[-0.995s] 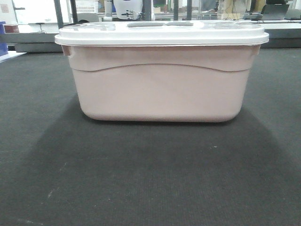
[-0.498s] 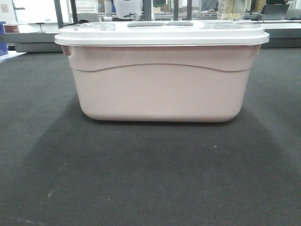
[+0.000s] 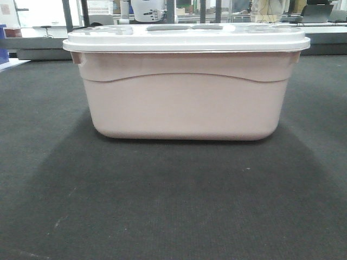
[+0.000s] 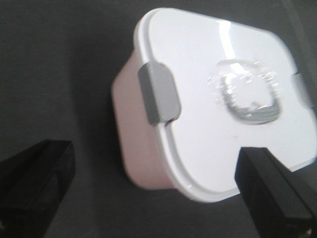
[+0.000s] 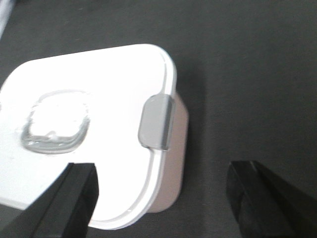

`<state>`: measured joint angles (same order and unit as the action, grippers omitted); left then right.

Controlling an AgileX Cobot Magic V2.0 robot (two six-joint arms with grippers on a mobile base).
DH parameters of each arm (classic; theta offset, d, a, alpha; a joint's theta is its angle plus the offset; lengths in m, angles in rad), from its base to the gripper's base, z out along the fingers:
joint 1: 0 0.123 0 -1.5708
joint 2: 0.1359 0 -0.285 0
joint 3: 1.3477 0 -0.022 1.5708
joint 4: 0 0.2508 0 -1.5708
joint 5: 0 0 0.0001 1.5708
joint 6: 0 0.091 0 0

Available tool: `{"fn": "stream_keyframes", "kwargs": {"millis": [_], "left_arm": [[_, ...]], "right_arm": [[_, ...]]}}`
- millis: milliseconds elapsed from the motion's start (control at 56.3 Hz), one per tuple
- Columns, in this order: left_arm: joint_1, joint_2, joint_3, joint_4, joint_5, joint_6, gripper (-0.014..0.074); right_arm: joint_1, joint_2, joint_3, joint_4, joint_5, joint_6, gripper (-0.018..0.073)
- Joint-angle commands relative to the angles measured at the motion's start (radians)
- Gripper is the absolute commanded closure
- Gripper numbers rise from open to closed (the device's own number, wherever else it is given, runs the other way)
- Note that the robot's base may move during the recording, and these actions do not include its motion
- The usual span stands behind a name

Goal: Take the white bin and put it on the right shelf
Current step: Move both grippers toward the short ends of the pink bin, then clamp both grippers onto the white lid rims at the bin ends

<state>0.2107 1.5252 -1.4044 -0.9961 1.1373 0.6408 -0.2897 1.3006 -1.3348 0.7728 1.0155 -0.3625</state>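
White bin (image 3: 184, 103) on dark carpet (image 3: 173, 216)

Lidded, it sits upright. Left gripper (image 4: 153, 163) hangs over the white bin's left end, right gripper (image 5: 161, 173) over its right end; both sets of fingers spread wide, holding nothing.

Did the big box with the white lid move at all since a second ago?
No, nothing visibly changed. In the front view the white bin sits in the same spot on the dark floor, with its lid on. The left gripper and right gripper are open by its ends, but the wrist views have no earlier pictures to compare.
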Motion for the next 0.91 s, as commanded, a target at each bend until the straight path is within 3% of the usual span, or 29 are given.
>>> {"fn": "stream_keyframes", "kwargs": {"millis": [0, 107, 213, 409, 889], "left_arm": [[0.041, 0.031, -0.035, -0.250, 0.068, 0.092, 0.0043], [0.052, 0.106, -0.035, -0.334, 0.126, 0.143, 0.0043], [0.047, 0.173, -0.035, -0.400, 0.156, 0.173, 0.0043], [0.045, 0.287, -0.035, -0.560, 0.204, 0.203, 0.0043], [-0.078, 0.399, -0.035, -0.665, 0.204, 0.203, 0.0057]], "right_arm": [[-0.077, 0.041, -0.035, 0.264, 0.084, -0.174, -0.0067], [-0.151, 0.125, -0.035, 0.481, 0.226, -0.320, -0.0067], [-0.180, 0.208, -0.035, 0.586, 0.282, -0.379, -0.0067], [-0.154, 0.351, -0.035, 0.629, 0.314, -0.403, -0.0067], [0.009, 0.551, -0.035, 0.789, 0.314, -0.489, -0.0067]]}}
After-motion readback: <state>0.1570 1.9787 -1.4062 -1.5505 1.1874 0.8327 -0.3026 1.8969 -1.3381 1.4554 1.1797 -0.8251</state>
